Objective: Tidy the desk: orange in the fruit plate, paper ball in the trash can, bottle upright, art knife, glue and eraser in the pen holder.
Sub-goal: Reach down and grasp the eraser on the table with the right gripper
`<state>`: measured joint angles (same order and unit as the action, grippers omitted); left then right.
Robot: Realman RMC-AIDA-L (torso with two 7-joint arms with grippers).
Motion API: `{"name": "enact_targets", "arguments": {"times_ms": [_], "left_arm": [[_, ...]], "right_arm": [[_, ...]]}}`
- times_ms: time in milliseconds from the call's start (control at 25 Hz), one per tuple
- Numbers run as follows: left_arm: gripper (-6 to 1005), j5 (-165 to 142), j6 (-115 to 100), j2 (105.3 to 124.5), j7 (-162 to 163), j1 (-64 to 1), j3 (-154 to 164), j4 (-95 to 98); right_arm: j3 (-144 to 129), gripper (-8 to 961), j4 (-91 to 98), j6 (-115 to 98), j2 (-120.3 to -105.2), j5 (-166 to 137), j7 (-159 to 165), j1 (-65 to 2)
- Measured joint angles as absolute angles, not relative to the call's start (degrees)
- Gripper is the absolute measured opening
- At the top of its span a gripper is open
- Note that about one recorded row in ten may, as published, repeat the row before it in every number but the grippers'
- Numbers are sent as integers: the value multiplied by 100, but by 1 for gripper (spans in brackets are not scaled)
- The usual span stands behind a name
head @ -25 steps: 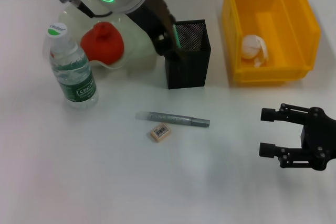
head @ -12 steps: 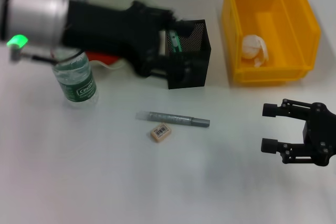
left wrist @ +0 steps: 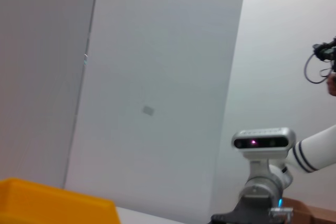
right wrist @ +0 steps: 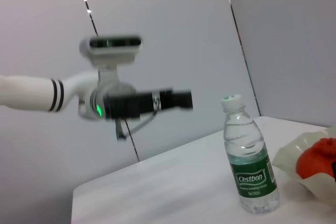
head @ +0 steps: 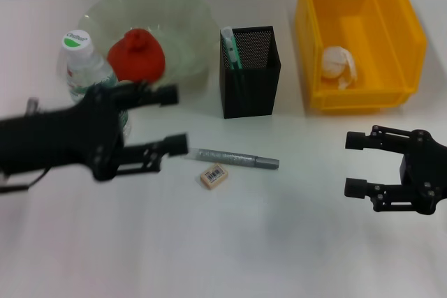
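The orange (head: 136, 54) lies in the glass fruit plate (head: 185, 22). Left of the plate the bottle (head: 78, 61) stands upright, partly behind my left arm. The black mesh pen holder (head: 253, 95) has a green-and-white glue stick (head: 230, 48) leaning in its left corner. On the table in front of it lie the grey art knife (head: 230, 158) and the tan eraser (head: 214, 175). The paper ball (head: 337, 64) sits in the yellow trash can (head: 413, 40). My left gripper (head: 178, 118) is open and empty, just left of the knife. My right gripper (head: 349, 164) hovers open at the right.
From the right wrist I see the bottle (right wrist: 249, 171), the orange (right wrist: 316, 163) and my left arm (right wrist: 142, 103) in the air. The left wrist view shows a wall, my right arm and a corner of the yellow can (left wrist: 52, 203).
My left arm has pulled back from the pen holder and swung left and up, over the table's left middle. The glue stick stays in the holder. My right gripper has barely shifted.
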<state>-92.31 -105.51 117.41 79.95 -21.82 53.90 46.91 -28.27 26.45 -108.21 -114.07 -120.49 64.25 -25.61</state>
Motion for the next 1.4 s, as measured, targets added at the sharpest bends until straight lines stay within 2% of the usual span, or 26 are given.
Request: {"name": "enact_targets", "arguments": {"times_ms": [40, 80, 160, 200, 360, 520, 880, 1400], "left_arm": [[748, -9231, -10551, 11741, 7995, -2182, 5390, 4691], [748, -9248, -10592, 11524, 6784, -2140, 5255, 3389], [747, -9248, -10592, 11524, 6784, -2140, 5255, 3389], [747, -9276, -10549, 11428, 6337, -2108, 5286, 2931], [746, -9375, -10500, 11395, 6075, -2088, 5300, 2693], [744, -10038, -9852, 11471, 5624, -1843, 5299, 2559], [742, -10122, -9840, 11501, 5346, -1826, 5325, 2536], [742, -10127, -9747, 11521, 5150, -1865, 5319, 2524]], "right_arm": [[-2828, 819, 2649, -10834, -11404, -12049, 6444, -2570], [-2829, 819, 2657, -10848, -11401, -12049, 6463, -2582], [-2835, 819, 2665, -10861, -11395, -12049, 6505, -2613], [-2842, 819, 2665, -10861, -11388, -12049, 6526, -2632], [-2868, 819, 2662, -10846, -11365, -12055, 6592, -2690], [-2891, 819, 2658, -10810, -11348, -12082, 6699, -2757], [-2926, 819, 2931, -10840, -11328, -12113, 7146, -2948], [-4489, 818, 4177, -10434, -11303, -12138, 9001, -3874]]}}
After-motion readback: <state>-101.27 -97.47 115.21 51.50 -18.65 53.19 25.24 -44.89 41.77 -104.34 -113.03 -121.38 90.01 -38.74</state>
